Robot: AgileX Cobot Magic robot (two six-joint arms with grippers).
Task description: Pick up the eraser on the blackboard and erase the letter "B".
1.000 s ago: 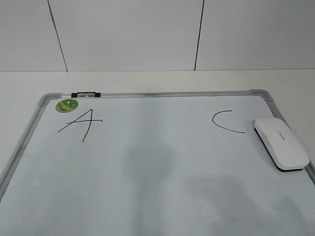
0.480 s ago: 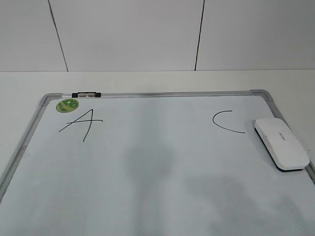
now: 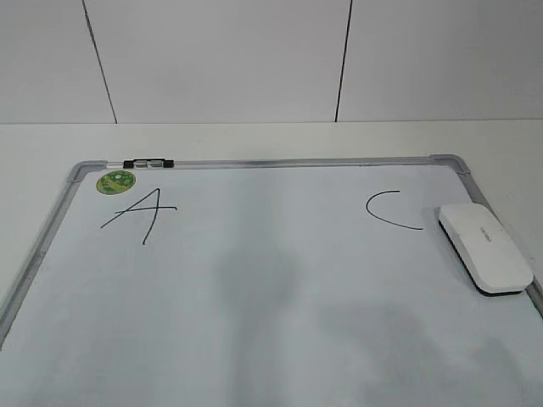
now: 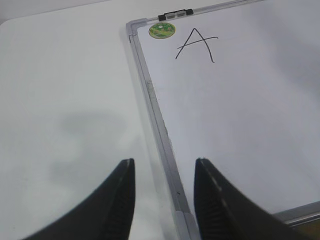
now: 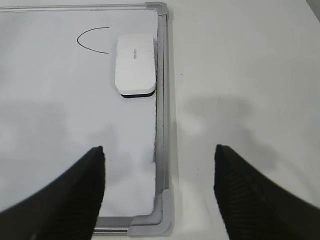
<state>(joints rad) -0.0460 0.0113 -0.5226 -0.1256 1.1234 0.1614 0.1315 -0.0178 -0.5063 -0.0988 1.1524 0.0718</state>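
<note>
Your exterior view shows no arms; only the wrist views show the left pincer (image 4: 162, 200) and right pincer (image 5: 159, 192), both released and empty. The eraser (image 3: 484, 248) lies on the blackboard (image 3: 271, 322) at its right edge, just right of "C" (image 3: 389, 209). "A" (image 3: 139, 213) sits far left beside a green sticker (image 3: 115, 181). The eraser's grey print is unreadable.

The board (image 3: 254, 322) lies flat on the table (image 3: 254, 140) in front of me, w/ the sticker (image 3: 115, 181) in its far left corner and the A (image 3: 140, 212) just below that. The C (image 3: 389, 209) sits far right, and the eraser (image 3: 485, 248) lies on the board right of the C, against the right frame. Nothing written btwn A and C.
</note>
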